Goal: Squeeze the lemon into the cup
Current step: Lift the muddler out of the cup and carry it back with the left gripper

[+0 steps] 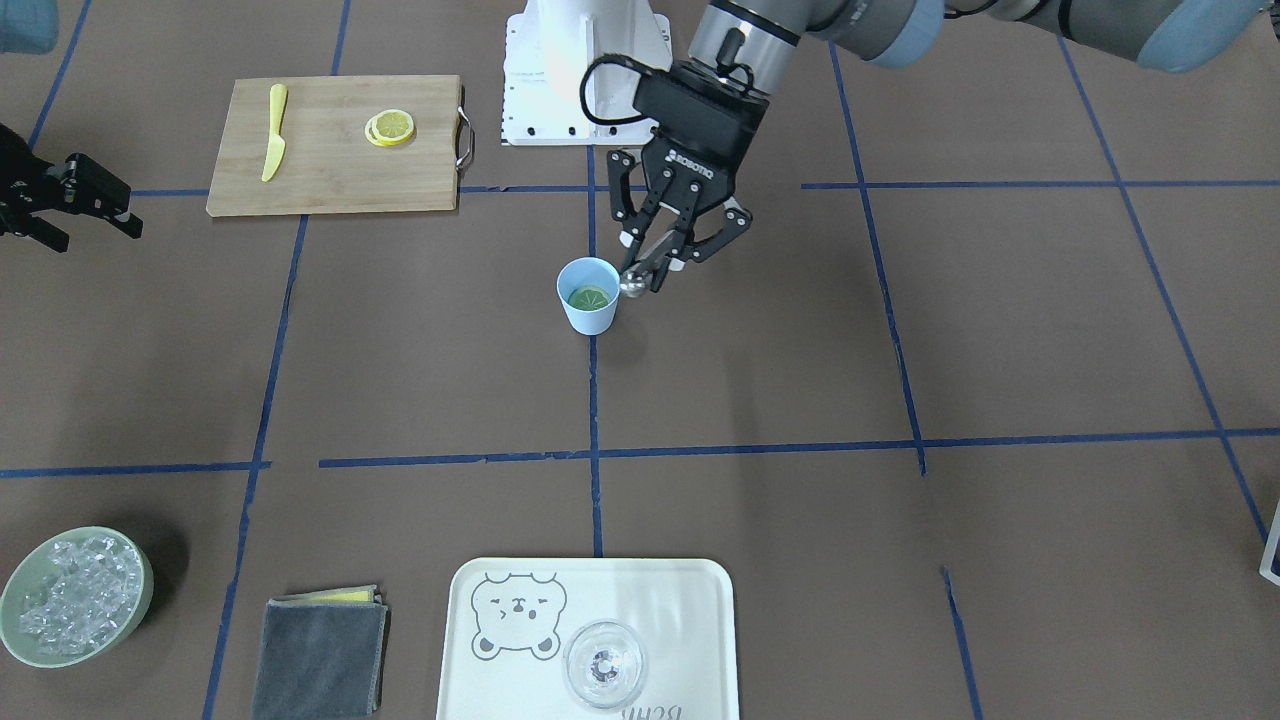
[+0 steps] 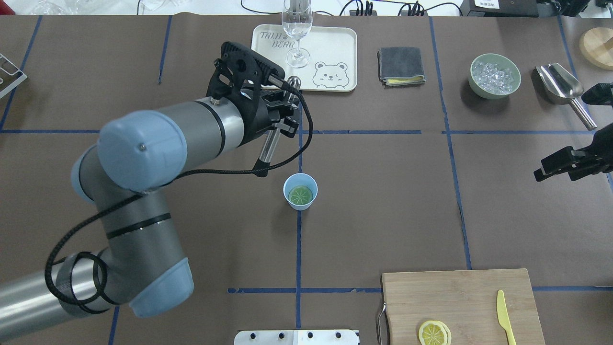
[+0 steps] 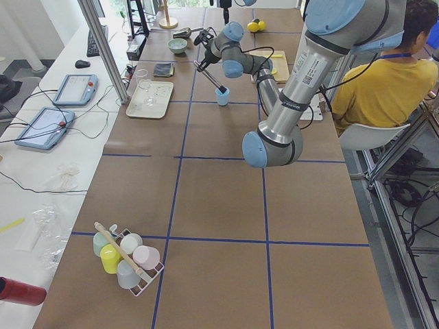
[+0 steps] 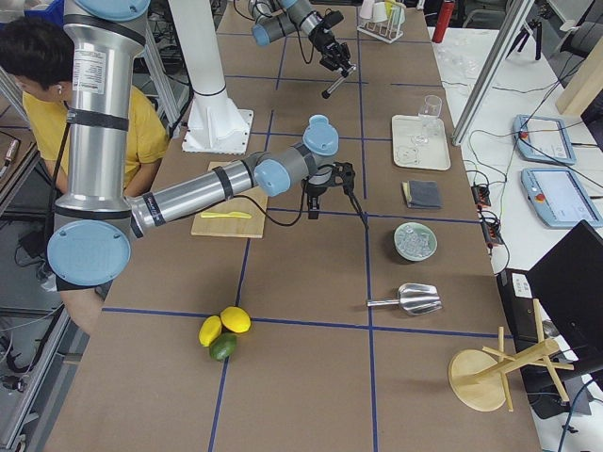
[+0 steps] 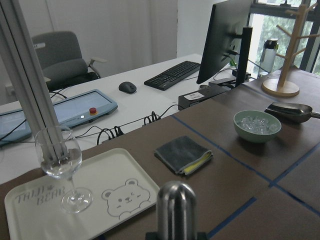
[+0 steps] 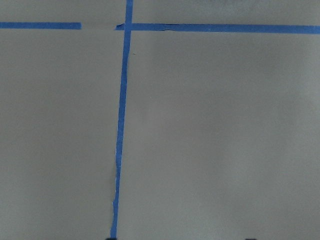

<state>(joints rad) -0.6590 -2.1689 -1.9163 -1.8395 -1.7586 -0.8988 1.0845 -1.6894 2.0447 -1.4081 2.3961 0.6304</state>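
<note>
The light-blue cup (image 1: 588, 316) stands upright at the table's middle; it also shows in the overhead view (image 2: 300, 206). The lemon slice (image 1: 590, 297) lies flat inside it (image 2: 300, 194). My left gripper (image 1: 660, 266) is shut on a steel rod with a rounded end (image 1: 632, 285), tilted, held in the air well above the cup's rim and off to its side. The rod (image 2: 271, 143) shows in the overhead view and its top (image 5: 176, 201) in the left wrist view. My right gripper (image 1: 98, 232) is open and empty, far off at the table's side (image 2: 555, 167).
A wooden cutting board (image 1: 330, 185) holds a stacked pair of lemon slices (image 1: 390, 128) and a yellow knife (image 1: 274, 132). A cream tray (image 1: 690, 600) carries a clear glass (image 1: 604, 664). A grey cloth (image 1: 320, 655), a green bowl of ice (image 1: 148, 590) and a metal scoop (image 2: 562, 86) stand nearby.
</note>
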